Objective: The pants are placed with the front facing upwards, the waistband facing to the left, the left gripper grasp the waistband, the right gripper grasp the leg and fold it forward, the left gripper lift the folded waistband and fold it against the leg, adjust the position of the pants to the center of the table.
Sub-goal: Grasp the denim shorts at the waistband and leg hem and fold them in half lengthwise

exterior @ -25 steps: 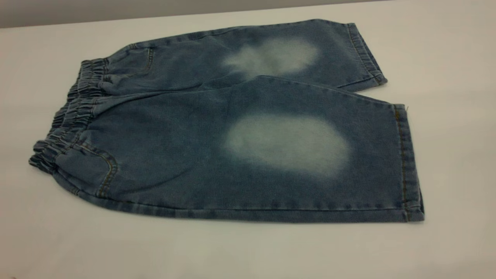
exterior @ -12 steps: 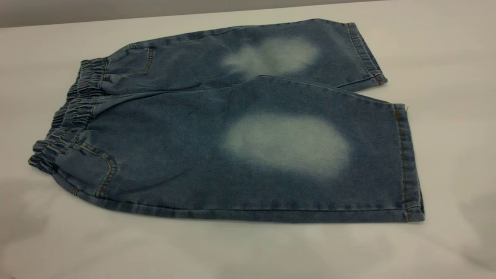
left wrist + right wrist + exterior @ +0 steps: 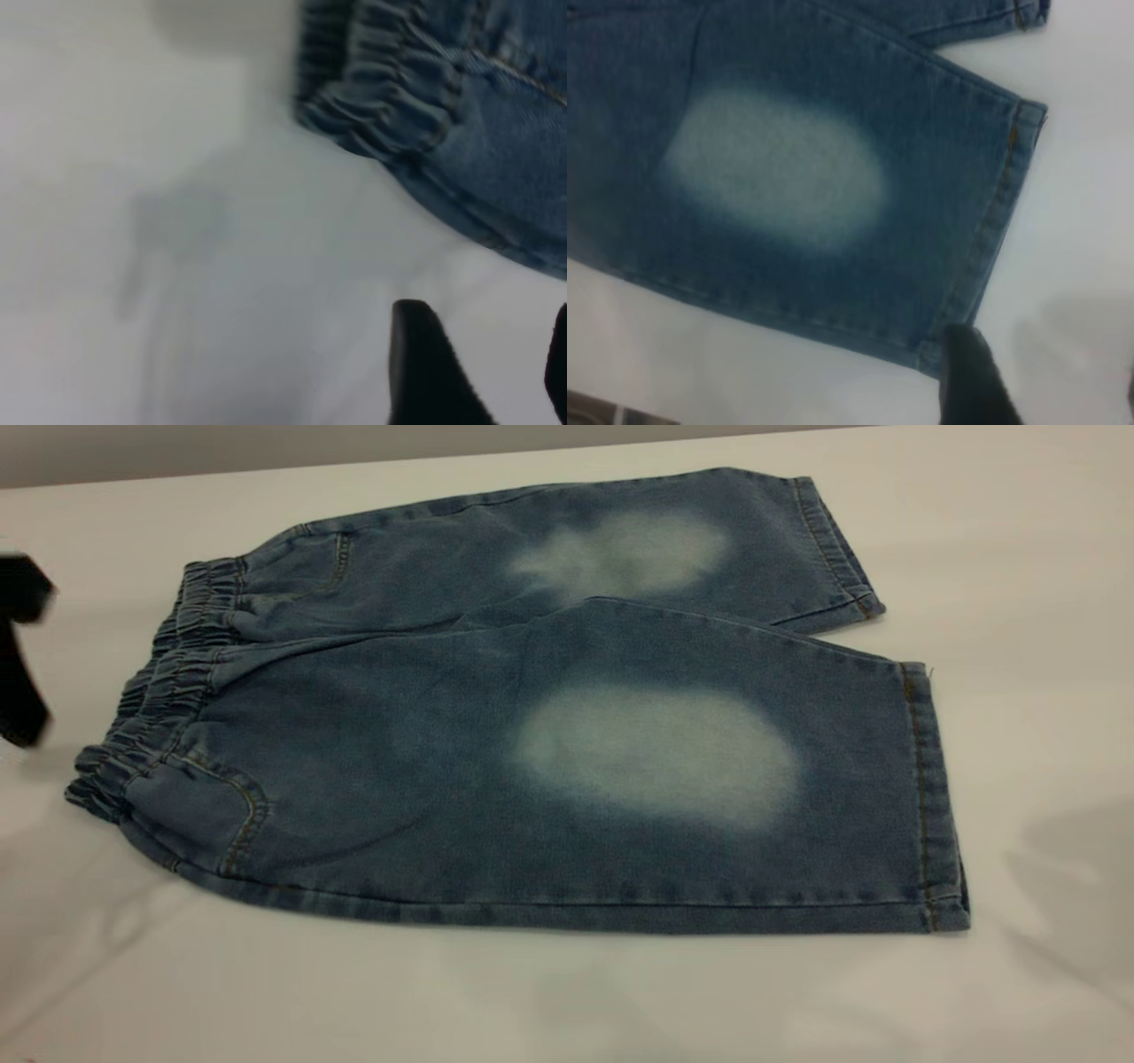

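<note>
Since half a second ago, the black angular left gripper (image 3: pixel 22 651) has come into the exterior view at its left edge, just beside the gathered elastic denim waistband (image 3: pixel 155 691) but apart from it. The grey shadow on the large white table (image 3: pixel 567 1001) at the right has grown and crept closer to the near leg hem. The blue knee-length denim pants (image 3: pixel 532 717) have not moved — you'll find them flat, front up, waistband to the left, legs to the right, a pale faded patch on each leg.

In the left wrist view, the left gripper (image 3: pixel 483 367) shows two dark fingers (image 3: pixel 425 367) set well apart, so it stands spread wide, holding nothing and hanging over bare table near the waistband's (image 3: pixel 381 88) corner.

In the right wrist view, the right gripper (image 3: pixel 1050 381) shows one dark finger (image 3: pixel 970 381) at the near leg's hem corner — possibly just above the cloth; contact is too blurred to judge. A sliver of the other finger sits at the frame edge, so its fingers look apart, empty.
</note>
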